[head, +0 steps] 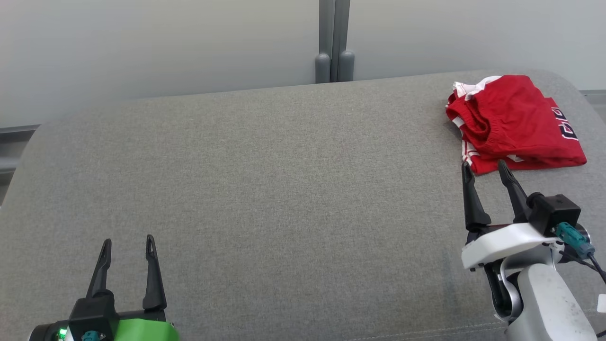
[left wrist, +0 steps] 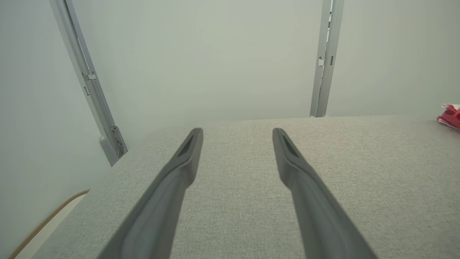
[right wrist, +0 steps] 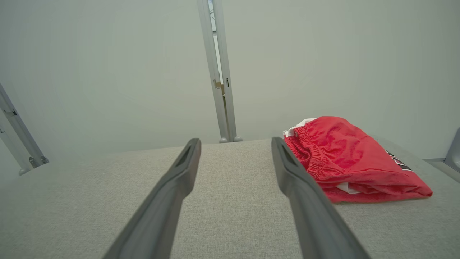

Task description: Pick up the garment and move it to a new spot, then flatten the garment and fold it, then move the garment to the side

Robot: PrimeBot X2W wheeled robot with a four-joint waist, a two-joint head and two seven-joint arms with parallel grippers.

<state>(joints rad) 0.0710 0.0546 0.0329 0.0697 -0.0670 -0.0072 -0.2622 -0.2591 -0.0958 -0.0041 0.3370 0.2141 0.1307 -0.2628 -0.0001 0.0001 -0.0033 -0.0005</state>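
**A:** Where are we seeing the folded red fabric garment (head: 513,123) with white trim and dark lettering?

**B:** We are seeing it lying at the far right corner of the grey fabric-covered counter (head: 284,166), gathered into a compact bundle, with its elastic waistband facing left.

**A:** What are we noticing about the right end effector (head: 484,164)?

**B:** We are watching it hovering short of the garment's near edge, with its two dark fingers spread apart and gripping nothing. The tips are sitting well above the counter, and we are seeing that they are not touching the cloth.

**A:** And the left end effector (head: 129,239)?

**B:** We are finding it at the near left, well apart from the garment, its fingers likewise spread and empty over bare counter.

**A:** What are we seeing behind?

**B:** We are looking at a pale wall with a grey vertical post (head: 335,42) meeting the counter's far edge.
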